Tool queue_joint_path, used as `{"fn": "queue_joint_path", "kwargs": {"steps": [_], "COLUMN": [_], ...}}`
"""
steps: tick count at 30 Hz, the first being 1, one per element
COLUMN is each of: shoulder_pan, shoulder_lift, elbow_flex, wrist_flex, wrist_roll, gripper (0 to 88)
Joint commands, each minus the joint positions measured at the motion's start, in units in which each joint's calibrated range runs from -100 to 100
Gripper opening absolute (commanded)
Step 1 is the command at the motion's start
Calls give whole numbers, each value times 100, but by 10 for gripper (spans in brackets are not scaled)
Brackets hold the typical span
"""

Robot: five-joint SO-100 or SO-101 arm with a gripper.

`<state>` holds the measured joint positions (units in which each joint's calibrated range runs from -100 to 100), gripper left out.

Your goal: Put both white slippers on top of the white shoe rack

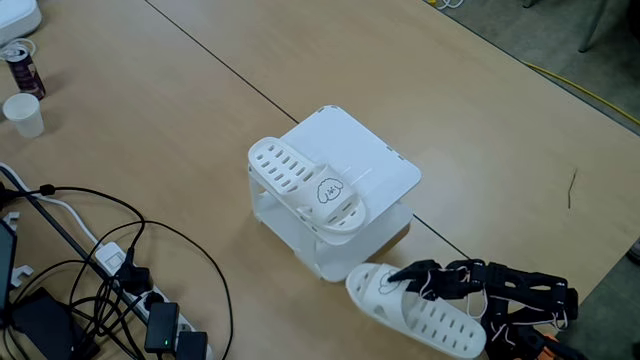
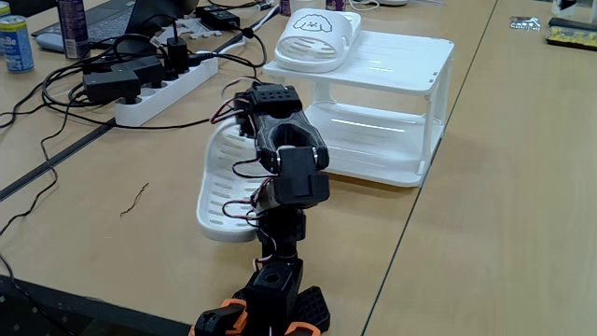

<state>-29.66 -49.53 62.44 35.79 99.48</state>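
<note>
The white shoe rack (image 1: 385, 160) (image 2: 410, 65) stands mid-table. One white slipper (image 1: 300, 180) (image 2: 315, 37) with a cloud-face drawing lies on its top shelf, over the left edge in a fixed view. The other white slipper (image 1: 430, 318) (image 2: 219, 191) is at the rack's foot, beside the black arm. My gripper (image 1: 402, 278) (image 2: 248, 105) is at that slipper's strap end, its fingers closed on the strap. In a fixed view the arm hides part of this slipper, and its heel end is at the table.
A power strip (image 1: 165, 325) (image 2: 163, 89) and tangled black cables (image 1: 80, 270) lie left of the rack. A paper cup (image 1: 24, 114) and a can (image 1: 22, 68) stand at the far left. The table edge runs close behind the arm's base (image 2: 275, 308).
</note>
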Motion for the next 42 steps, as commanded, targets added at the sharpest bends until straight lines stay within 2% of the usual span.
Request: {"fn": "queue_joint_path", "kwargs": {"steps": [1, 4, 9, 16, 22, 35, 37, 42], "shoulder_pan": [72, 22, -216, -611, -932, -710, -611, -578], "shoulder_lift": [-24, 304, 918, 1818, 2407, 3787, 3964, 4174], "elbow_flex": [-33, -133, -475, -1423, -2234, -2604, -2767, -3146], "wrist_flex": [-68, -128, -982, -1466, -1509, -2061, -2061, -2061], "wrist_roll": [52, 52, 52, 52, 52, 52, 52, 52], "gripper": [8, 8, 8, 8, 8, 8, 34, 162]}}
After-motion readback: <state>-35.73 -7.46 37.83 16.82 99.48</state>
